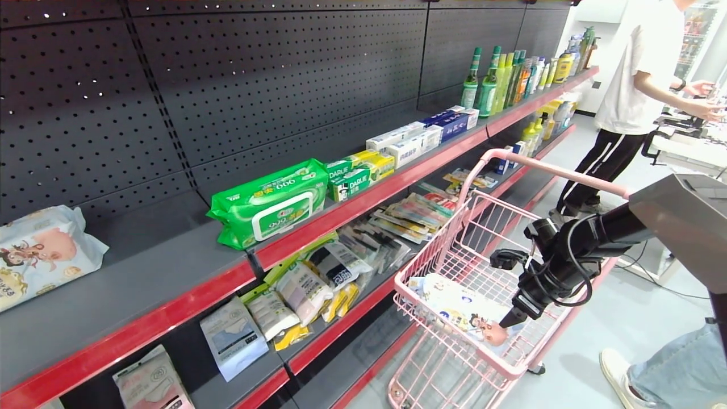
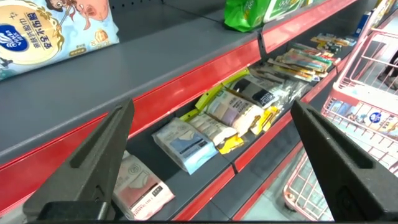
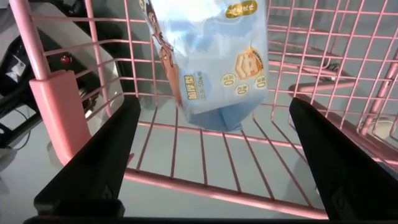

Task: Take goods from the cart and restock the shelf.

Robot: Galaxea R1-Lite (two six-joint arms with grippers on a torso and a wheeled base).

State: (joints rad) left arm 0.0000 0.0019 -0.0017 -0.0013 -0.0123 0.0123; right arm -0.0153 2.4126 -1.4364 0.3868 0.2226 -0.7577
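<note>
The right gripper [image 1: 507,321] hangs inside the pink cart [image 1: 559,175], its fingers [image 3: 93,162] spread wide and clamped on nothing. Its tips are at the near end of a pale blue wipes pack [image 1: 454,307] lying on the cart's wire bottom. The left gripper [image 2: 212,104] faces the shelf [image 1: 142,284], its fingers also apart and empty. A matching blue pack [image 1: 40,250] lies on the shelf's upper board. Farther along come a green wipes pack [image 1: 270,201], toothpaste boxes [image 1: 358,170] and green bottles [image 1: 488,79].
</note>
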